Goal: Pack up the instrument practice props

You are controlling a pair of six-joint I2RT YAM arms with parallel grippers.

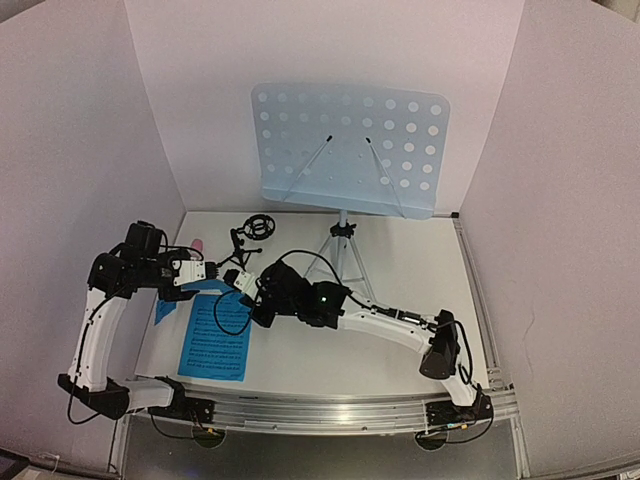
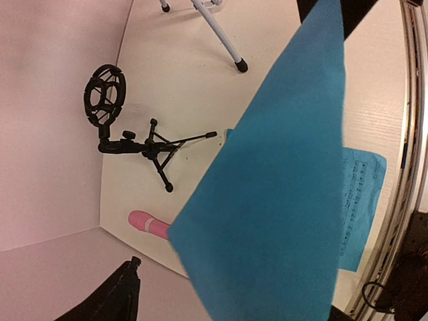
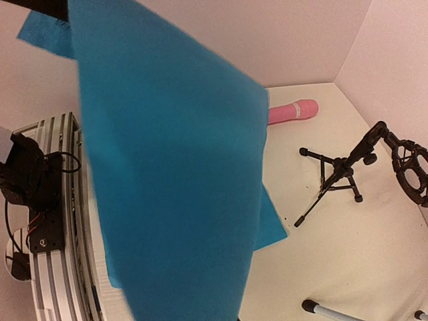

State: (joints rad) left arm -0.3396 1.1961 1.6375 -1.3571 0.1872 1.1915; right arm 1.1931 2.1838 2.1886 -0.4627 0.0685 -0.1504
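Top external shows nothing packed: pink microphone point(image 2: 148, 224), mic stand point(image 2: 144, 144), music stand point(image 1: 350, 150) all out. Right jaws pinch a lifted blue page point(image 3: 167, 167); left jaws' state is unclear.

Seeing the music stand point(image 1: 350, 150) standing at the back middle of the table point(image 1: 320, 375), close before the rear wall point(image 1: 320, 60), its tripod legs spreading toward the table's centre. Finding the tripod mic stand point(image 2: 148, 143) just left of those legs, also near the back. Finding the stick microphone point(image 2: 148, 225) lying further left, near the back-left corner, beside the left wall point(image 1: 90, 150). Noting a sheet-music page point(image 1: 215, 340) lying flat on the table at the front left, close to the mic stand. Noting a second sheet-music page point(image 2: 281, 187) hanging raised off the table, above the flat one.
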